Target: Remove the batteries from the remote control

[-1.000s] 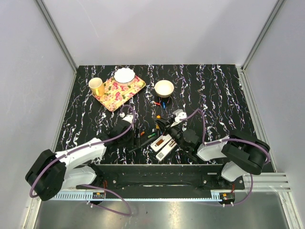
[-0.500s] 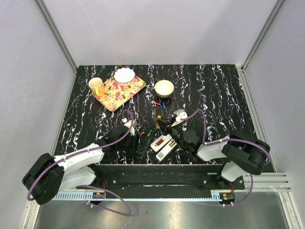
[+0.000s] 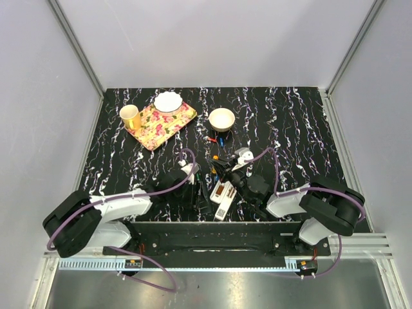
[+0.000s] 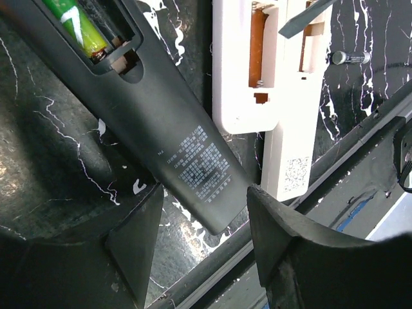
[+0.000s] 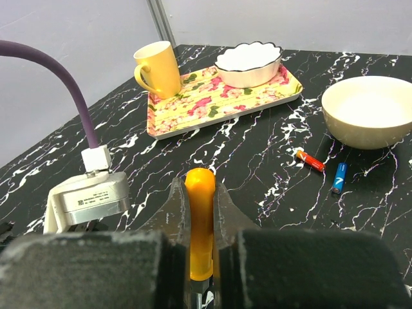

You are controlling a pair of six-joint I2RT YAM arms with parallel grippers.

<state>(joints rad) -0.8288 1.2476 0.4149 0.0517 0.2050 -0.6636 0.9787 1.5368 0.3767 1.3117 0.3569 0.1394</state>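
Note:
A black remote (image 4: 174,141) lies back-up with its compartment open and a green battery (image 4: 80,26) inside. Beside it a white remote (image 4: 283,96) is also open, with no battery in it. My left gripper (image 4: 203,244) is open, its fingers straddling the black remote's near end; it also shows in the top view (image 3: 198,190). My right gripper (image 5: 199,183) is shut on an orange-handled tool (image 5: 199,219), whose blade tip (image 4: 302,16) hovers over the white remote. A red battery (image 5: 310,159) and a blue battery (image 5: 338,177) lie loose on the table.
A flowered tray (image 3: 164,122) with a yellow mug (image 3: 131,116) and a white scalloped bowl (image 3: 168,102) stands at the back left. A beige bowl (image 3: 222,118) sits mid-table. Another loose battery (image 4: 351,58) lies by the white remote. The table's front rail (image 3: 206,228) is close.
My left gripper has moved right to the remotes. The black remote has swung to lie beside the white one, which also turned more upright. The right gripper has barely moved.

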